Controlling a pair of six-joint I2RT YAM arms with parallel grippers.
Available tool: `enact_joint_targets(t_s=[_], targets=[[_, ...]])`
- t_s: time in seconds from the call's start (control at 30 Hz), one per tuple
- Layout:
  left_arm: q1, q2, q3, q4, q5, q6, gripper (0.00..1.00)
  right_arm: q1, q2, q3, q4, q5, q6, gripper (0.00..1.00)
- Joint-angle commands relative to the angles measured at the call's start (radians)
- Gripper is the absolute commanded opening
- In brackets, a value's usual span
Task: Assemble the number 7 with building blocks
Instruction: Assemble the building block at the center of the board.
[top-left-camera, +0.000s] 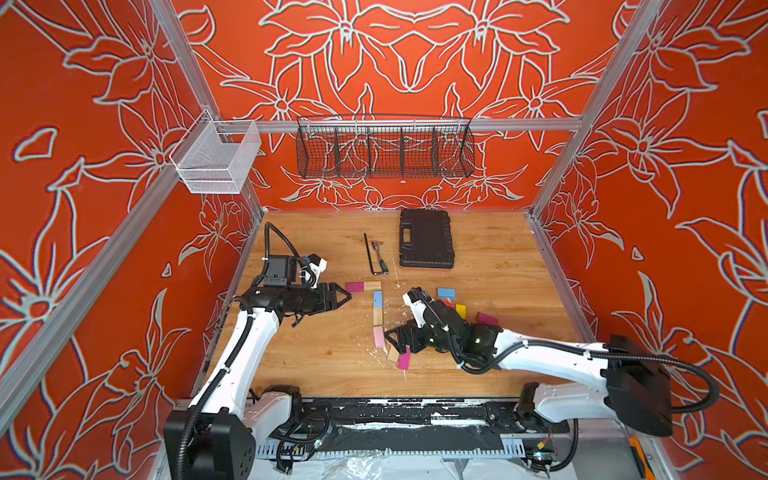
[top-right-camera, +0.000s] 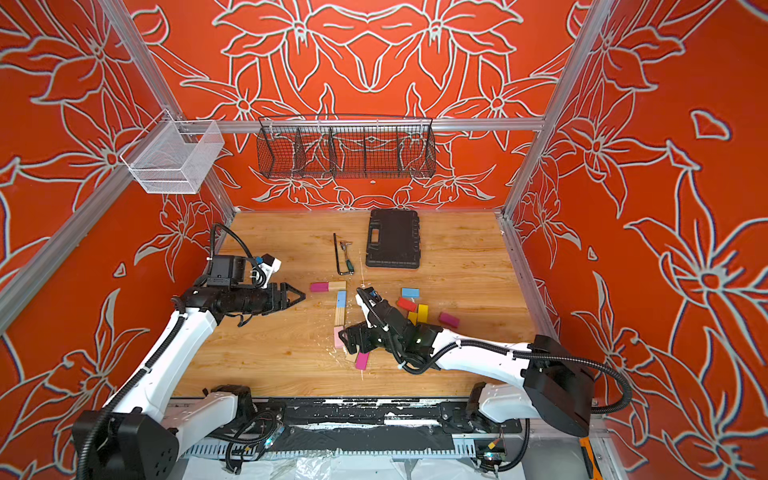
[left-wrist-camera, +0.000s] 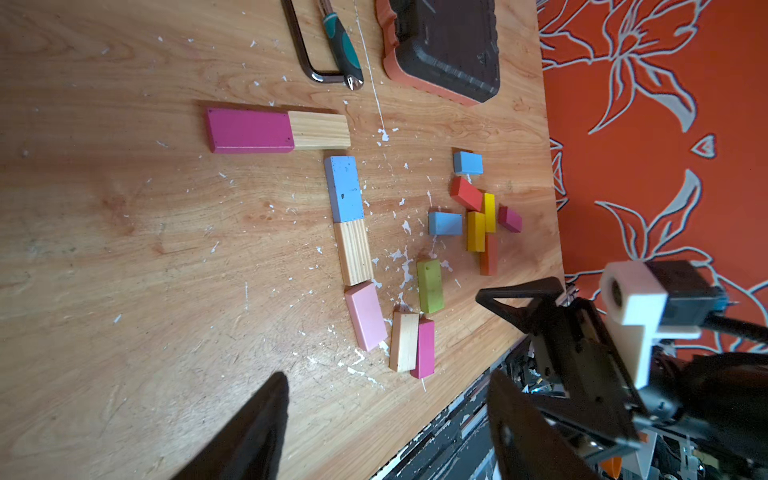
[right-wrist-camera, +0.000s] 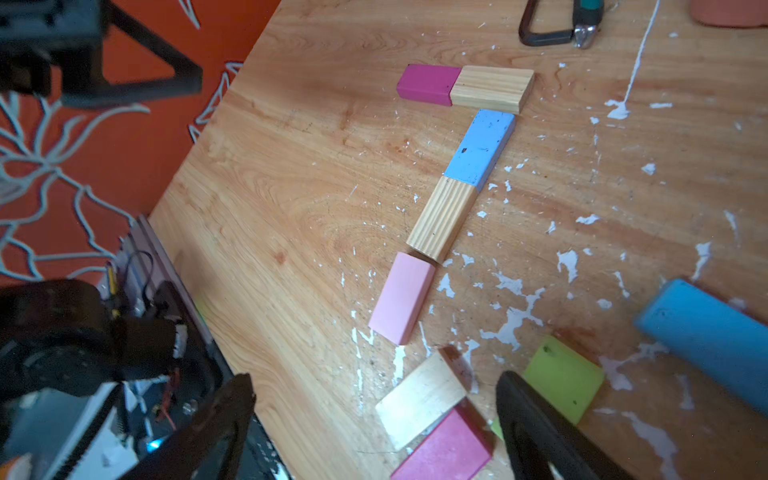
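The number 7 lies flat on the table: a magenta block and a plain wood block across the top, then a blue block, a wood block and a pink block running down. The pink block sits slightly askew. My left gripper hovers open and empty just left of the magenta block. My right gripper is wide open by the pink block. It hangs over a loose wood block and a loose magenta block and grips neither.
Loose building blocks lie right of the 7: green, blue, red, yellow, magenta. A black case, hex key and screwdriver lie farther back. Wire baskets hang on the wall.
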Motion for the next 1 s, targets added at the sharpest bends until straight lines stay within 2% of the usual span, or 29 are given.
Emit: enact_joint_targets(t_s=[0.0,0.17,0.4,0.47,0.57,0.73,0.83,0.97], targets=[[-0.02,-0.028,-0.022,0.045,0.029,0.018,0.78,0.0,-0.012,-0.048,0.18,0.025,-0.111,0.97],[-0.106,-0.062,-0.051,0.072,-0.031,0.042,0.86,-0.001,-0.016,-0.116,0.367,0.025,-0.269,0.97],[-0.306,-0.221,-0.141,0.126,-0.211,0.131,0.96,-0.008,-0.018,-0.149,0.408,0.026,-0.459,0.97],[-0.342,-0.25,-0.166,0.146,-0.211,0.161,0.96,-0.016,-0.028,-0.174,0.431,0.025,-0.48,0.97],[-0.398,-0.257,-0.198,0.173,-0.247,0.176,0.99,-0.035,-0.028,-0.202,0.448,0.019,-0.471,0.97],[-0.487,-0.193,-0.188,0.154,-0.351,0.174,1.0,-0.068,-0.026,-0.235,0.493,-0.004,-0.426,0.97],[-0.533,-0.149,-0.184,0.165,-0.404,0.111,1.0,-0.09,-0.022,-0.229,0.482,-0.015,-0.394,0.97],[-0.548,-0.088,-0.182,0.17,-0.412,-0.088,0.98,-0.155,-0.034,-0.189,0.383,-0.027,-0.264,0.96]])
